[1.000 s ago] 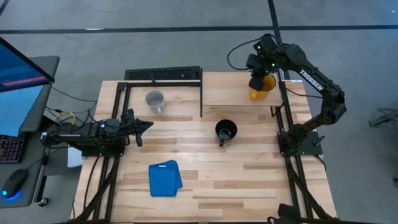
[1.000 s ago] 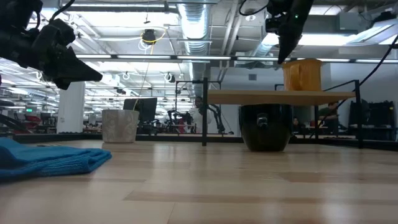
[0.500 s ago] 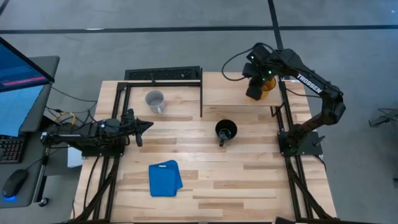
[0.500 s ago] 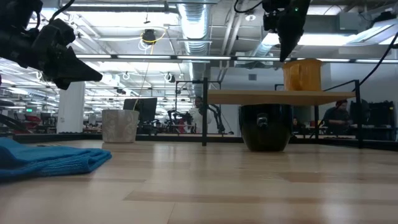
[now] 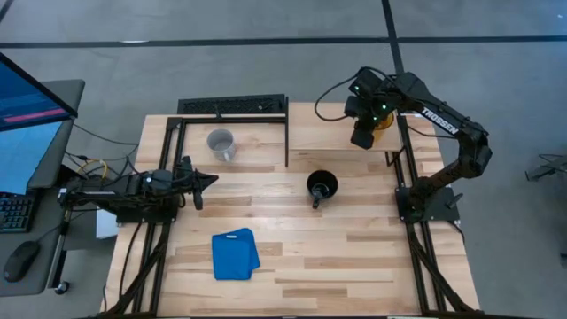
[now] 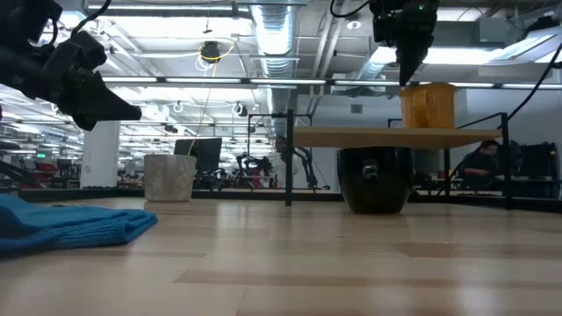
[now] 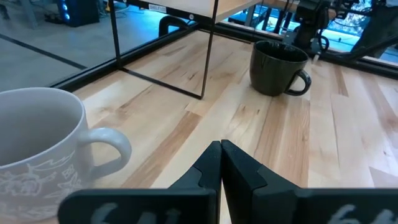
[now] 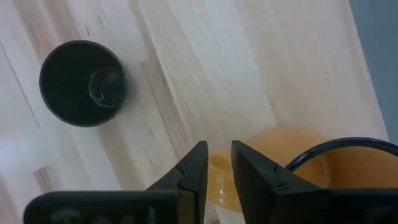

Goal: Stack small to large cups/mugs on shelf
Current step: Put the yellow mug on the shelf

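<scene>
The yellow mug (image 5: pixel 383 122) (image 6: pixel 428 105) stands upright on the raised wooden shelf (image 5: pixel 323 128) (image 6: pixel 351 137), near its right end. My right gripper (image 5: pixel 361 137) (image 6: pixel 408 77) (image 8: pixel 217 149) points down just over the mug's left side, its fingers a narrow gap apart. The black mug (image 5: pixel 322 186) (image 6: pixel 375 180) stands on the tabletop in front of the shelf. The pale grey mug (image 5: pixel 221 143) (image 7: pixel 34 149) stands on the table's far left part. My left gripper (image 5: pixel 211 179) (image 7: pixel 221 149) waits shut above the table's left side. My right gripper comes from above with its fingertips (image 6: pixel 409 81) level with the yellow mug's top edge (image 6: pixel 406 86). A yellow strip (image 8: pixel 217 180) shows in the gap between the fingers. Whether they touch the mug, I cannot tell.
A folded blue cloth (image 5: pixel 235 254) (image 6: pixel 61 224) lies near the table's near-left part. A black metal frame (image 5: pixel 232 106) stands over the far-left corner around the grey mug. Bare wood lies between the black mug and the cloth.
My right gripper has shifted a little over the shelf toward the table's near edge and tipped slightly. The yellow mug has stayed where it stood on the shelf.
</scene>
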`<action>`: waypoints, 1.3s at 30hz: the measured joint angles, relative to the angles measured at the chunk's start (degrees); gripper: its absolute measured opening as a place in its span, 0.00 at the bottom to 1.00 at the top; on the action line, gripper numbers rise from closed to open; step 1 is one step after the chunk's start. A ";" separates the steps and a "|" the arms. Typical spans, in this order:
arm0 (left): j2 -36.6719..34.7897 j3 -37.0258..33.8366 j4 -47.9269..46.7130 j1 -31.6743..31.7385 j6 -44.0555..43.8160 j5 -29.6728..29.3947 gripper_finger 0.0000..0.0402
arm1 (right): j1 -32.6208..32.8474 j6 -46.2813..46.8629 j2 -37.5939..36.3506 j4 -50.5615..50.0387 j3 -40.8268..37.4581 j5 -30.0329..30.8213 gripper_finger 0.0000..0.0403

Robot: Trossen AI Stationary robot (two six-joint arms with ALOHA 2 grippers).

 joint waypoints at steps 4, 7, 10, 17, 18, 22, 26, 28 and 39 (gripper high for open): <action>0.01 -0.01 -0.08 0.02 -0.13 0.01 0.00 | 0.02 1.68 0.00 -0.24 0.00 0.59 0.23; 0.02 -0.02 -0.24 0.02 -0.23 0.02 0.00 | -0.17 2.42 0.00 -1.17 0.00 0.75 0.23; 0.02 0.00 -1.00 0.01 -0.97 0.04 0.00 | -0.63 2.76 0.00 -2.15 0.00 0.85 0.23; 0.02 0.00 -1.28 0.02 -1.79 0.09 0.00 | -0.63 2.78 0.00 -4.56 0.00 3.51 0.23; 0.01 -0.01 -1.26 0.01 -1.80 0.09 0.00 | -0.63 2.78 0.00 -4.74 0.00 4.13 0.23; 0.02 -0.02 -1.24 0.02 -1.82 0.09 0.00 | -0.63 2.80 0.00 -5.09 0.00 4.36 0.23; 0.02 -0.02 -1.24 0.00 -1.89 0.09 0.00 | -0.63 2.80 0.00 -6.21 0.00 6.58 0.23; 0.02 0.00 -1.20 0.02 -1.96 0.09 0.00 | -0.63 2.79 0.00 -6.65 -0.02 8.14 0.23; 0.02 0.00 -1.15 0.01 -2.29 0.09 0.00 | -0.63 2.80 0.00 -7.76 -0.02 8.93 0.23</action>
